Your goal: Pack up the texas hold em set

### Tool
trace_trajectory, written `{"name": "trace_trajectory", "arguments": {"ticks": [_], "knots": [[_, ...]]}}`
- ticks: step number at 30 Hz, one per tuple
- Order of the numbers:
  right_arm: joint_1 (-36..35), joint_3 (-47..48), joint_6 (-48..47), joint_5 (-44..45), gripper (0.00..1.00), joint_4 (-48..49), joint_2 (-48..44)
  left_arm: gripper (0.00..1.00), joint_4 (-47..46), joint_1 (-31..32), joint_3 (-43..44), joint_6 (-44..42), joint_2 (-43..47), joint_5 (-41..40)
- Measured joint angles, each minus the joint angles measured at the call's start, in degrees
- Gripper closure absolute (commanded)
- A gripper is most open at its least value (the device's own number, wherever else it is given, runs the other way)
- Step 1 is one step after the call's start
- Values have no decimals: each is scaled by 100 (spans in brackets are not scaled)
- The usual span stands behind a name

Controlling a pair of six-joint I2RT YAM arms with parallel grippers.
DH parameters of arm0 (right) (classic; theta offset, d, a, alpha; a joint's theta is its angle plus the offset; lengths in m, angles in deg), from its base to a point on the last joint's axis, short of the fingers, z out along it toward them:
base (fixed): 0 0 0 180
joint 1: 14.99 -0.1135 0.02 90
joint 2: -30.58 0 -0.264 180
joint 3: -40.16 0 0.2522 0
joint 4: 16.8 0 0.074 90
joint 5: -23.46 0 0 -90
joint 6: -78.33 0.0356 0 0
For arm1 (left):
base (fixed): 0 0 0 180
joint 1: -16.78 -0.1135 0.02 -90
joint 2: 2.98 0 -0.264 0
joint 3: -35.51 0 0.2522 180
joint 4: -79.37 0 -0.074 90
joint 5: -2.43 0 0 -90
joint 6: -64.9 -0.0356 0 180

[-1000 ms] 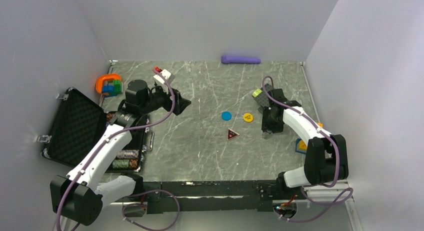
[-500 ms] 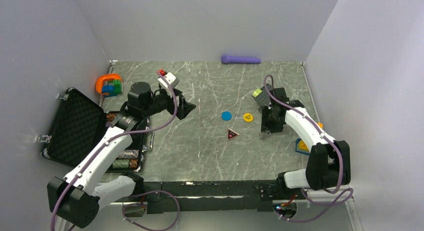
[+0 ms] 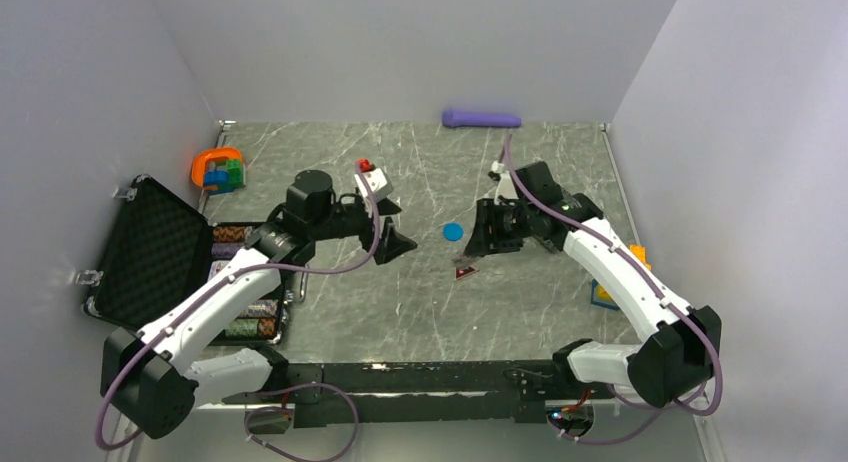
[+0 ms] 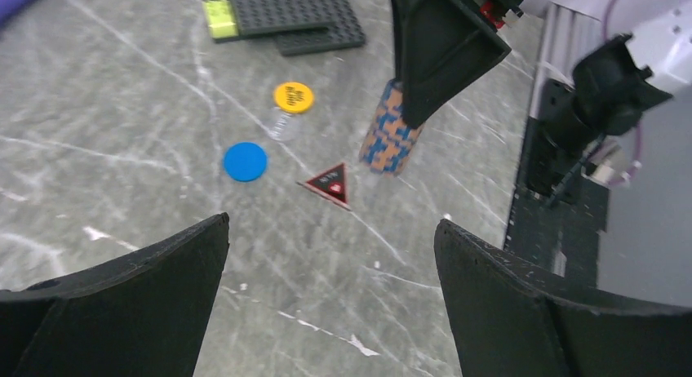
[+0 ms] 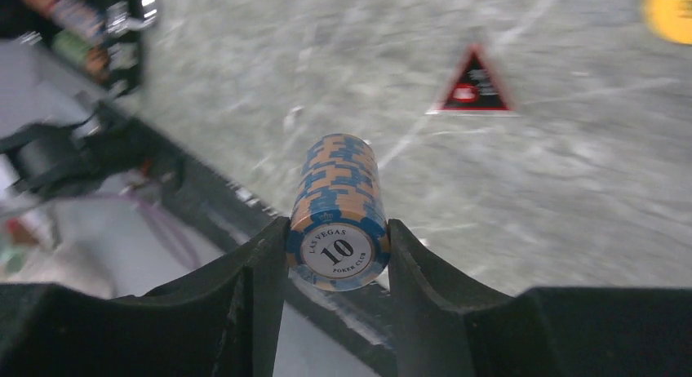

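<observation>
In the right wrist view my right gripper (image 5: 337, 230) is shut on a blue-and-orange striped poker chip stack (image 5: 339, 210), held off the table upright. The left wrist view shows that stack (image 4: 390, 136) hanging above the dark red triangle (image 4: 330, 183), with the blue disc (image 4: 245, 161) and the yellow disc (image 4: 294, 97) beyond it. My left gripper (image 4: 330, 230) is wide open and holds nothing, facing these pieces. From above, the left gripper (image 3: 395, 244) and the right gripper (image 3: 474, 242) face each other mid-table. The open black case (image 3: 150, 252) lies far left with chip stacks (image 3: 248, 319) in it.
A purple cylinder (image 3: 481, 118) lies at the back edge. The orange ring toy (image 3: 218, 169) sits at back left. Black studded plates (image 4: 281, 10) lie behind the discs. A yellow and blue piece (image 3: 603, 292) lies near the right wall.
My right arm has swung left to mid-table with the chip stack in its grip. My left arm has moved right toward it, and its jaws have opened fully.
</observation>
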Motion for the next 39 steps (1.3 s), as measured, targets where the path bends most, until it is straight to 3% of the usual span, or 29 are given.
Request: {"name": "trace_trajectory", "arguments": {"ticks": [8, 24, 33, 39], "knots": [[-535, 0, 533, -1377, 100, 658, 46, 1, 306, 531, 31, -151, -619, 544], [-1045, 63, 756, -1797, 100, 951, 155, 3, 605, 986, 188, -247, -1045, 682], [-1180, 170, 796, -1790, 100, 1027, 173, 31, 468, 1204, 188, -225, -1071, 299], [-1182, 181, 798, -1725, 100, 1078, 201, 63, 404, 1250, 188, -210, -1071, 203]]}}
